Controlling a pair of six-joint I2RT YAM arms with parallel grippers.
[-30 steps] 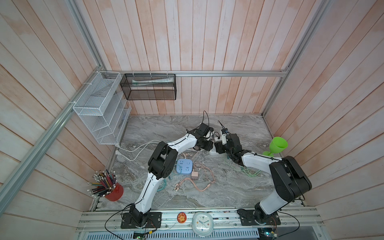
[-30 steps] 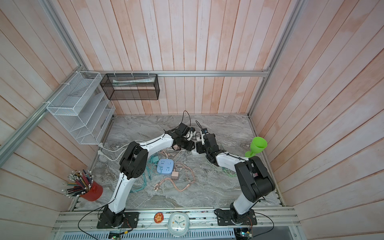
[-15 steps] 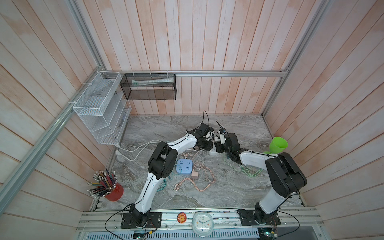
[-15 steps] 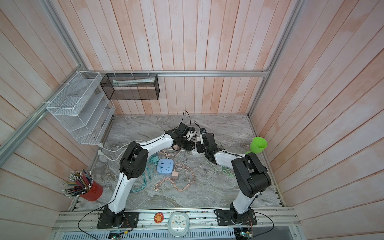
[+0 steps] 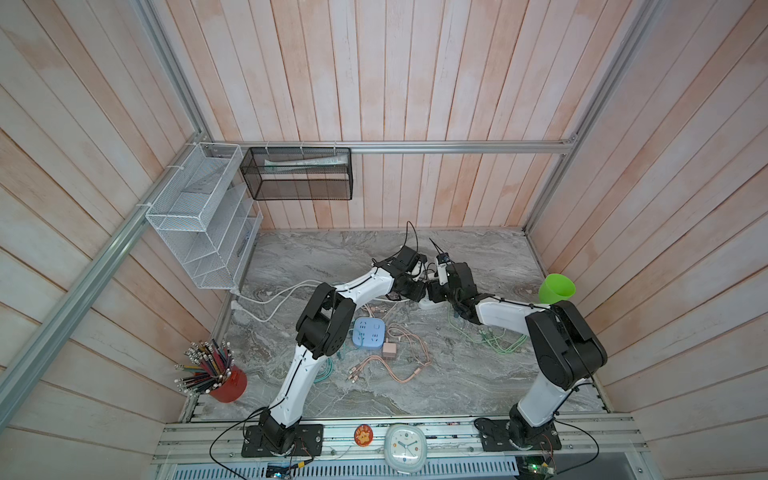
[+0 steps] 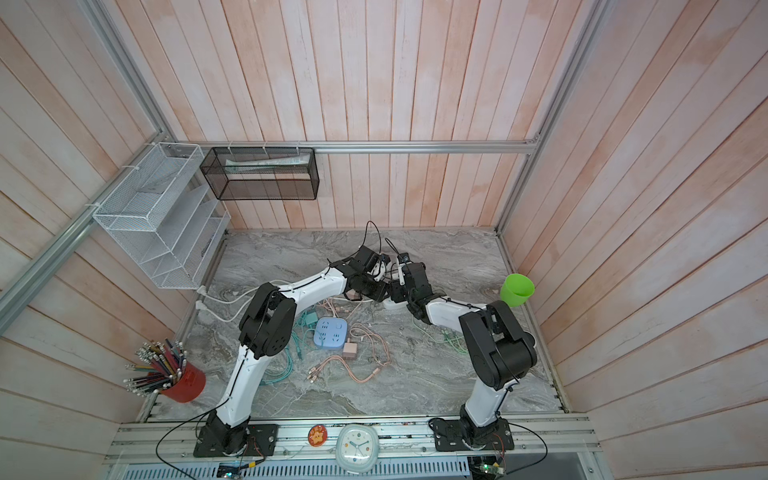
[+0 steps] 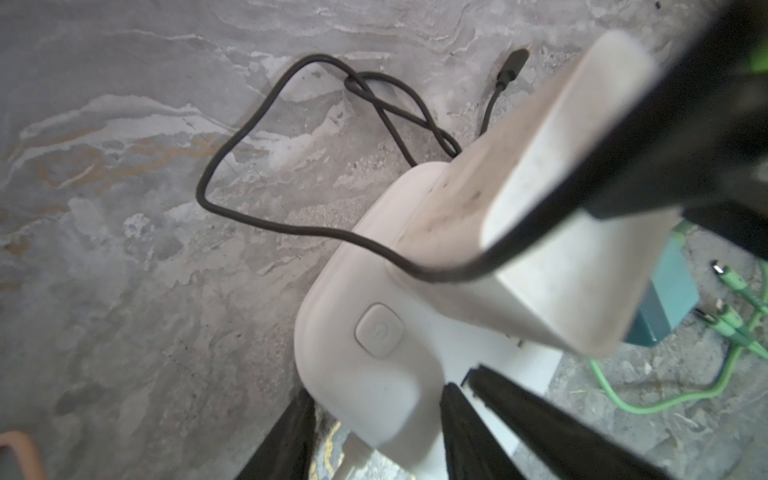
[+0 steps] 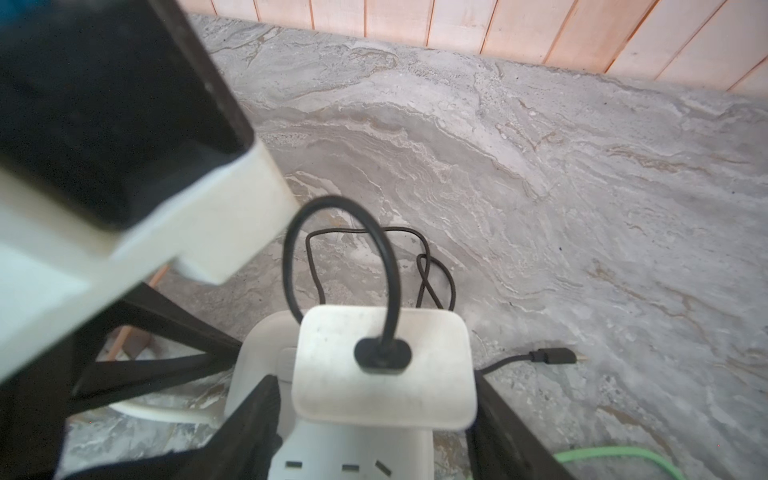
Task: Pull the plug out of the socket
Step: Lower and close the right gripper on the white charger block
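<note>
Item: plug (image 8: 332, 386), a white block with a black cable (image 8: 382, 359) entering its outer face.
Location: seated in the socket strip (image 7: 345, 386), which lies on the table (image 7: 124, 249) toward the middle rear, between the two arms in both top views.
Seating: the plug's base meets the strip face, with no gap seen.
Left fingers (image 7: 282, 440): clamped on the switch end of the socket strip, one on each side.
Right fingers (image 8: 249, 428): one at each flank of the plug, close against it. Whether they press or stand just clear cannot be told.
Key relation: the plug sits directly between the right fingers and rises off the strip face toward the right wrist.
Axes: the strip's length runs from the left fingers toward the right arm, and the plug stands square to that face.
Nearer arm: right for the plug, left for the strip.
Stage, judged: grasp being set, pull not yet made.
Next move, judged: a firm squeeze on the flanks, then a straight draw along the plug's own axis while the left fingers pin the strip.
Risk, judged: smooth flanks may slip, and the strip may lift with the plug.
</note>
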